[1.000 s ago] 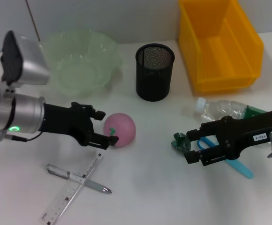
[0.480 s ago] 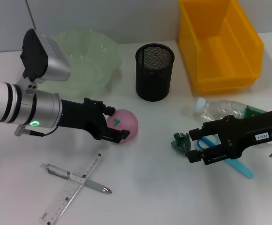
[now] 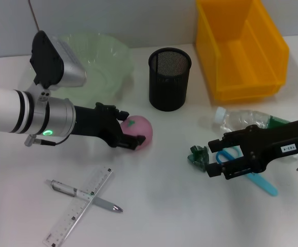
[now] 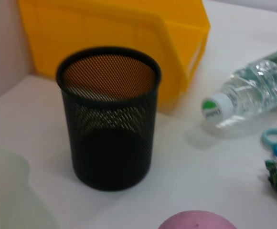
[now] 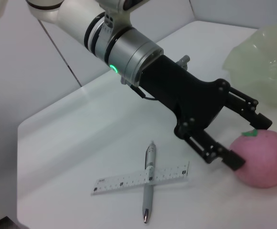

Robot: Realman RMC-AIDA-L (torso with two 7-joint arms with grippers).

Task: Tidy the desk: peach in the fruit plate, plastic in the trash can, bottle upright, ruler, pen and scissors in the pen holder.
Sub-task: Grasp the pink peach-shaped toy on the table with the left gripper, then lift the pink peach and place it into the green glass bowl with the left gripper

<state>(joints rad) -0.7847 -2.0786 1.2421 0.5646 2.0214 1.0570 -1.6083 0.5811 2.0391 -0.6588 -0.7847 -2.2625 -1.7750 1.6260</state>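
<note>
A pink peach (image 3: pixel 140 131) lies on the white desk; it also shows in the right wrist view (image 5: pixel 267 160). My left gripper (image 3: pixel 130 129) is open, with one finger on each side of the peach's near side. My right gripper (image 3: pixel 211 158) is open, low over the blue scissors (image 3: pixel 264 185), with crumpled green plastic (image 3: pixel 196 154) just beyond its tips. A clear bottle (image 3: pixel 241 119) lies on its side behind the right arm. A ruler (image 3: pixel 79 206) and a pen (image 3: pixel 85 194) lie crossed at the front left. The black mesh pen holder (image 3: pixel 169 80) stands at the back middle.
A pale green fruit plate (image 3: pixel 97 67) stands at the back left, behind my left arm. A yellow bin (image 3: pixel 241 51) stands at the back right beside the pen holder. Bare desk lies between the two grippers.
My left gripper has moved right and slightly away from me, bringing its fingers around the peach. The peach has shifted a little toward the back. My right gripper has barely moved.
</note>
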